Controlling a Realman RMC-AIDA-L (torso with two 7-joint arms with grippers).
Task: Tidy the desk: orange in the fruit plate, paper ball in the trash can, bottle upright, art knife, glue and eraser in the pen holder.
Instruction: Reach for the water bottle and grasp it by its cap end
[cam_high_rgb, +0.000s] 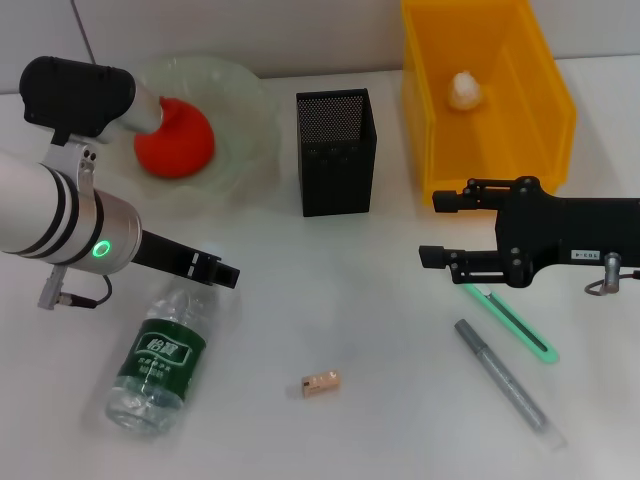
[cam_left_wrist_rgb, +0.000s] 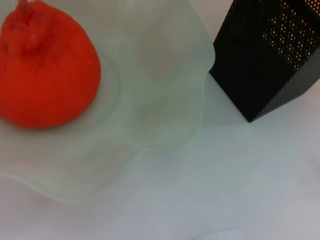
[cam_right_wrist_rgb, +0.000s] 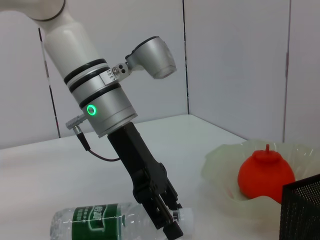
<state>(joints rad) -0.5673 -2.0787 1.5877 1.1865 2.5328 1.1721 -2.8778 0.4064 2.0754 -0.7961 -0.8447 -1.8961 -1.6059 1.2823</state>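
The orange (cam_high_rgb: 175, 145) (cam_left_wrist_rgb: 45, 65) (cam_right_wrist_rgb: 265, 175) sits in the pale-green fruit plate (cam_high_rgb: 245, 100) (cam_left_wrist_rgb: 160, 90) (cam_right_wrist_rgb: 220, 160). A white paper ball (cam_high_rgb: 466, 90) lies inside the yellow trash can (cam_high_rgb: 550, 100). The bottle (cam_high_rgb: 160, 360) (cam_right_wrist_rgb: 100, 222) lies on its side, and my left gripper (cam_high_rgb: 225, 272) (cam_right_wrist_rgb: 170, 222) is down at its cap end. My right gripper (cam_high_rgb: 440, 227) hangs open and holds nothing, just above one end of the green art knife (cam_high_rgb: 515, 330). Beside the knife lies the grey pen-shaped glue (cam_high_rgb: 505, 385). The tan eraser (cam_high_rgb: 321, 382) rests near the front. The black mesh pen holder (cam_high_rgb: 337, 160) (cam_left_wrist_rgb: 270, 60) (cam_right_wrist_rgb: 300, 210) stands upright.
The pen holder stands between the fruit plate and the trash can at the back. Bare white table (cam_high_rgb: 330, 290) lies between the two grippers. A grey partition wall (cam_right_wrist_rgb: 235, 60) closes off the far side.
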